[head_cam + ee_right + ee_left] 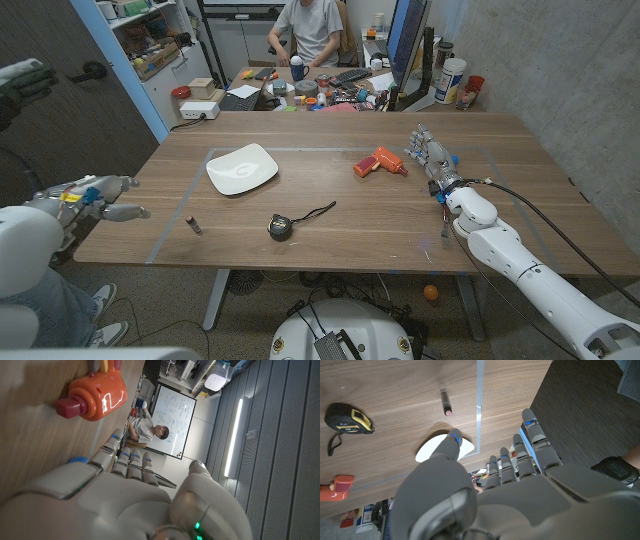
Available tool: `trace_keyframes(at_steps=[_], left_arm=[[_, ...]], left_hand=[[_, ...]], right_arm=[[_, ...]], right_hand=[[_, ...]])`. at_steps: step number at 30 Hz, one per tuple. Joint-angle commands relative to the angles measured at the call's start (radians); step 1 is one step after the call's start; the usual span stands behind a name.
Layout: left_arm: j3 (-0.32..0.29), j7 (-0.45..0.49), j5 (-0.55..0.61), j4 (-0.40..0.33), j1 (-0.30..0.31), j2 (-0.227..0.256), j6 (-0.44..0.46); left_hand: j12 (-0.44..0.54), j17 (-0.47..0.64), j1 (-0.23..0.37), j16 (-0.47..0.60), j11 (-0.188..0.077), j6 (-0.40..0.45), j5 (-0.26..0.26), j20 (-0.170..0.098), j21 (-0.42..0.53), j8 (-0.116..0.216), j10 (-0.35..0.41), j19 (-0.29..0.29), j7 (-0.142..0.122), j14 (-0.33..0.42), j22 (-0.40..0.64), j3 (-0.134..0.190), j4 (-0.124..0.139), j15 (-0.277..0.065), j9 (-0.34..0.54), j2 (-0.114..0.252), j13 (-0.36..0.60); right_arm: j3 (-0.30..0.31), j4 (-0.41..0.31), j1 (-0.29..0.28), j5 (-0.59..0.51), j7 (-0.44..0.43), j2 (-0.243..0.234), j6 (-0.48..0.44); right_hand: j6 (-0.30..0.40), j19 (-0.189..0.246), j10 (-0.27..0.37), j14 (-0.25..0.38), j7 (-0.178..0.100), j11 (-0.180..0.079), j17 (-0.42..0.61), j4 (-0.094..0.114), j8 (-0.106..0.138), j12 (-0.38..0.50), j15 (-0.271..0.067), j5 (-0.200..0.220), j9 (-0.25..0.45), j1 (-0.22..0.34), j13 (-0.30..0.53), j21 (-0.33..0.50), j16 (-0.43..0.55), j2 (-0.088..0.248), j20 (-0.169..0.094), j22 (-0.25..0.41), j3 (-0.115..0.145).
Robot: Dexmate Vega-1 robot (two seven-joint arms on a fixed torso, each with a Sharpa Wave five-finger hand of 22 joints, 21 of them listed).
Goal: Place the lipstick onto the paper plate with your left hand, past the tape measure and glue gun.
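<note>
Fingers (128,181) of the left hand (100,196) are spread apart and hold nothing, hovering off the desk's (330,235) left edge with the tips aimed inward over the wood. From those tips the lipstick (196,225) is at about four o'clock in the head view, near but clearly apart, standing upright on the desk just inside the pale tape line (165,217). Its long axis runs straight up from the desk; the left wrist view shows the same slim tube (445,401) ahead of the thumb (451,442), its reddish tip turned toward the hand. My read: the reach has to go inward and down, with the fingers closing across the tube's narrow width.

Further out, the paper plate (242,168) sits at roughly one o'clock from the lipstick, well apart. The tape measure (281,226) is at three o'clock from the lipstick, and the orange glue gun (380,162) lies beyond that toward the right side.

Over there the right hand (432,155) stands just beside the glue gun, fingers loosely apart and upright, gripping nothing. It is far from the lipstick, so the left hand is plainly the nearer one.
</note>
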Motion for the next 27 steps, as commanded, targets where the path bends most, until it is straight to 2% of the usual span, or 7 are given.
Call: trace_keyframes(at_steps=[1, 7, 10, 12, 16, 19, 27], left_arm=[[0.09, 0.031, 0.062, 0.069, -0.077, -0.071, -0.066], [0.13, 0.034, 0.038, 0.116, -0.113, -0.049, -0.074], [0.151, 0.015, 0.046, 0.133, -0.13, -0.023, -0.063], [0.163, 0.006, 0.056, 0.143, -0.138, -0.004, -0.059], [0.175, -0.037, 0.065, 0.157, -0.159, 0.038, -0.048], [0.182, -0.065, 0.073, 0.165, -0.177, 0.062, -0.036], [0.199, -0.076, 0.054, 0.204, -0.205, 0.107, -0.034]], left_hand=[[0.006, 0.006, 0.0, 0.005, 0.009, 0.0, -0.005, 0.001, 0.005, -0.001, 0.006, 0.016, -0.006, 0.01, 0.0, -0.01, 0.001, 0.0, 0.002, -0.009, 0.005], [0.009, 0.006, -0.002, 0.003, 0.007, 0.01, -0.007, 0.001, 0.005, 0.003, 0.009, 0.025, -0.006, 0.01, -0.001, -0.016, 0.003, 0.002, 0.003, -0.011, 0.007], [0.009, 0.007, -0.002, 0.002, 0.021, 0.009, -0.007, 0.001, 0.005, 0.003, 0.007, 0.03, -0.007, 0.01, -0.002, -0.019, 0.004, 0.006, 0.003, -0.012, 0.008], [0.01, 0.007, -0.002, 0.001, 0.043, 0.009, -0.008, 0.001, 0.005, 0.002, 0.009, 0.036, -0.008, 0.01, -0.003, -0.024, 0.005, 0.011, 0.003, -0.013, 0.01], [0.016, 0.006, -0.002, -0.004, 0.04, 0.012, -0.008, 0.002, 0.003, 0.003, 0.022, 0.04, -0.012, 0.003, -0.004, -0.029, 0.006, 0.023, 0.003, -0.015, 0.011], [0.021, 0.005, 0.004, -0.014, 0.045, 0.095, -0.008, 0.002, -0.015, 0.029, 0.031, 0.032, -0.01, -0.016, -0.008, -0.041, 0.006, 0.038, 0.004, -0.015, 0.014], [0.02, 0.004, 0.007, -0.021, 0.054, 0.092, -0.009, 0.003, -0.024, 0.024, 0.03, 0.024, -0.009, -0.031, -0.01, -0.046, 0.007, 0.041, 0.003, -0.015, 0.014]], right_arm=[[-0.008, 0.02, 0.008, 0.002, 0.011, 0.0, -0.007], [-0.007, 0.02, 0.006, 0.001, 0.007, -0.002, -0.009], [-0.004, 0.019, 0.004, 0.002, 0.002, -0.002, -0.009], [-0.003, 0.017, 0.004, 0.003, 0.001, -0.003, -0.011], [-0.001, 0.009, 0.002, 0.003, -0.005, -0.006, -0.014], [0.0, 0.008, 0.003, 0.003, -0.006, -0.005, -0.015], [-0.003, 0.013, 0.005, 0.0, -0.009, 0.002, -0.01]], right_hand=[[0.005, 0.006, 0.008, 0.01, -0.008, -0.005, 0.0, 0.0, -0.001, 0.0, -0.005, 0.004, 0.003, -0.007, 0.005, 0.008, 0.007, -0.003, 0.006, 0.002, -0.006], [0.006, 0.006, 0.009, 0.012, -0.009, -0.003, 0.0, 0.0, 0.0, 0.0, -0.002, 0.004, 0.003, -0.007, 0.005, 0.009, 0.007, -0.003, 0.006, 0.002, -0.006], [0.006, 0.006, 0.01, 0.013, -0.011, -0.003, 0.0, -0.001, 0.0, 0.0, -0.002, 0.004, 0.003, -0.007, 0.005, 0.009, 0.007, -0.003, 0.006, 0.002, -0.007], [0.007, 0.006, 0.011, 0.013, -0.011, -0.005, 0.0, -0.001, 0.0, 0.0, -0.001, 0.004, 0.003, -0.007, 0.005, 0.009, 0.007, -0.003, 0.007, 0.002, -0.007], [0.007, 0.007, 0.011, 0.014, -0.012, -0.003, 0.0, -0.001, 0.0, 0.0, -0.003, 0.004, 0.003, -0.008, 0.006, 0.009, 0.007, -0.003, 0.006, 0.002, -0.007], [0.008, 0.007, 0.011, 0.013, -0.012, -0.004, 0.0, -0.002, 0.0, 0.0, -0.002, 0.004, 0.003, -0.008, 0.006, 0.008, 0.007, -0.004, 0.007, 0.002, -0.008], [0.008, 0.007, 0.011, 0.016, -0.015, -0.003, 0.0, -0.002, 0.0, 0.0, -0.003, 0.004, 0.003, -0.009, 0.006, 0.008, 0.007, -0.003, 0.008, 0.003, -0.008]])
